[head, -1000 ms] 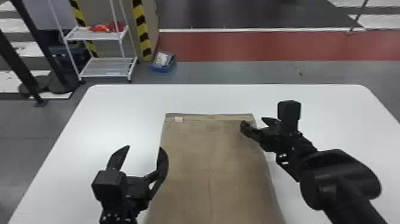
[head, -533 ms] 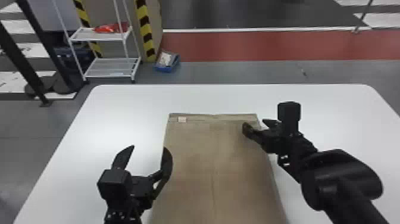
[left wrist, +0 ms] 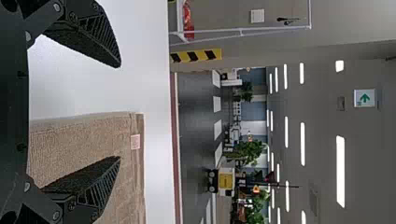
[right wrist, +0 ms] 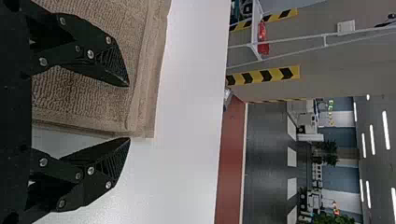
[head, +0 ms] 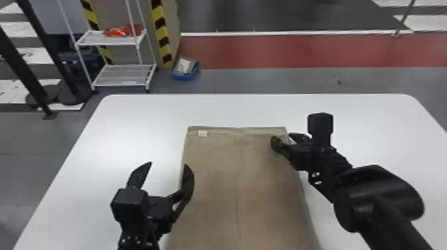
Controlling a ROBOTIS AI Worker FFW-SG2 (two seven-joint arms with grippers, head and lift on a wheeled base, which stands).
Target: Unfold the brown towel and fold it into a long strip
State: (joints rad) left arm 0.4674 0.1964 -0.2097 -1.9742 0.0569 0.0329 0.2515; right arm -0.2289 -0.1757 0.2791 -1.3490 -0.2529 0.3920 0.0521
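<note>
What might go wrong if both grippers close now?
The open right gripper straddles the right edge of the towel near its far corner, so closing might pinch little cloth. The open left gripper straddles the left edge nearer the robot; pulling from such uneven spots could skew the towel.

Pretty much all black, tbh: chunky block [head: 128,203] over the left hand [head: 168,165], another block [head: 320,123] over the right hand [head: 283,138], fat rounded shell [head: 382,196] behind that one. Silvery screws [right wrist: 90,54] dot the wedge-shaped fingers [right wrist: 112,63], which have ribbed sides.
</note>
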